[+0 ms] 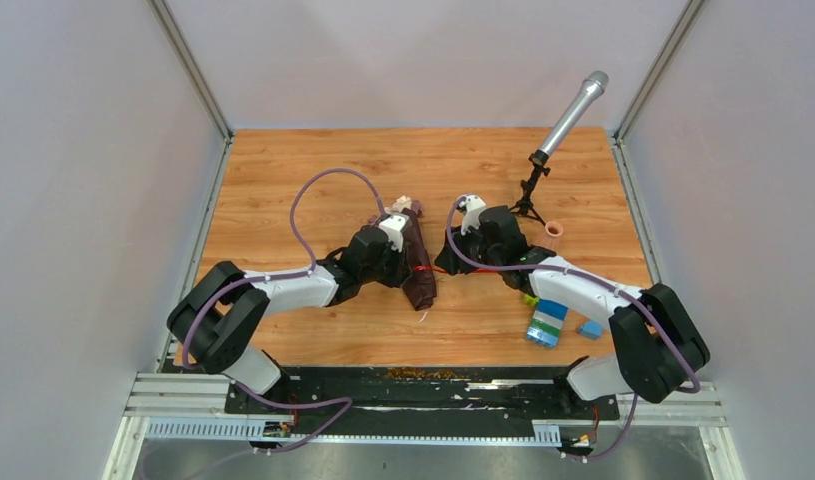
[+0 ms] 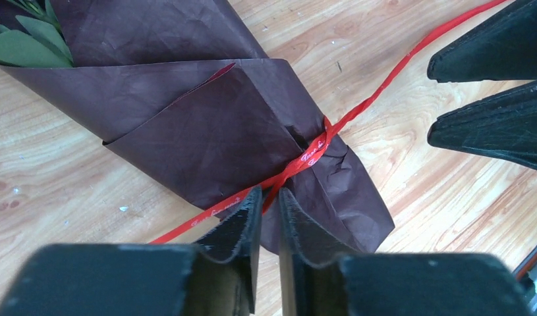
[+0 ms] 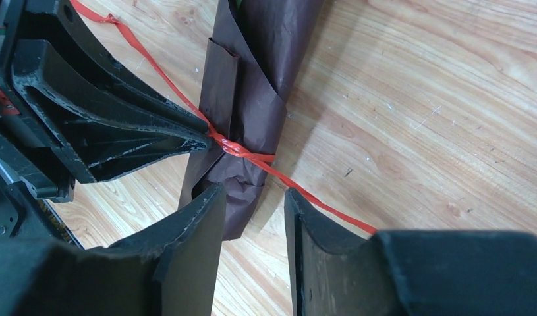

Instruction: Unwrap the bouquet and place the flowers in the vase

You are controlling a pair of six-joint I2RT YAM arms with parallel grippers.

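From above, a microphone (image 1: 573,108) on its tripod stands far right with the vase (image 1: 554,232) just beside it and a toy-brick stack (image 1: 548,322) nearer. The bouquet (image 1: 415,255) lies mid-table (image 1: 283,180) between the left gripper (image 1: 413,266) and the right gripper (image 1: 445,264), with grey walls (image 1: 83,200) around. In the left wrist view, its jaws stand nearly together at the red ribbon (image 2: 311,153); whether they pinch it is unclear. In the right wrist view, its jaws are partly apart and empty, the wrapper's narrow end showing in their gap.

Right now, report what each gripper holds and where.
Left gripper: tips nearly closed on the red ribbon at the tie on the bouquet; pinch cannot be told. Right gripper: open, holding nothing.
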